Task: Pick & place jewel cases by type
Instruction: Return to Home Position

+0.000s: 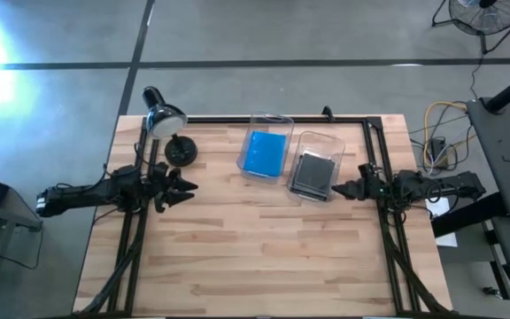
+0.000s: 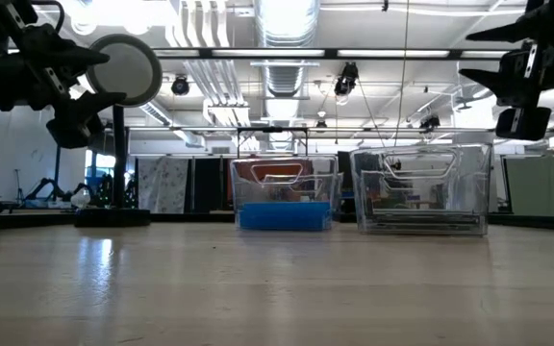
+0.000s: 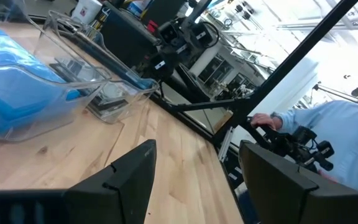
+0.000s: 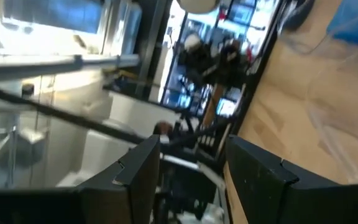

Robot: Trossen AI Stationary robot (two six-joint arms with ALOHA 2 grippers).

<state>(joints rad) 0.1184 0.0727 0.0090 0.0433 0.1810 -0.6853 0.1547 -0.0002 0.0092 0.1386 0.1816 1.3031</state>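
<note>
Bright blue jewel cases lie stacked flat in the left clear bin; the stack also shows in the low view and the left wrist view. Dark grey jewel cases lie flat in the right clear bin, seen also in the left wrist view. My left gripper hovers open above the table, left of the bins, its fingers empty. My right gripper hovers open just right of the grey bin, holding nothing.
A black desk lamp stands on its round base near the far left corner. A black frame runs along the far edge and down both sides. Bare wood fills the near half. A person in a blue sleeve sits beyond the right edge.
</note>
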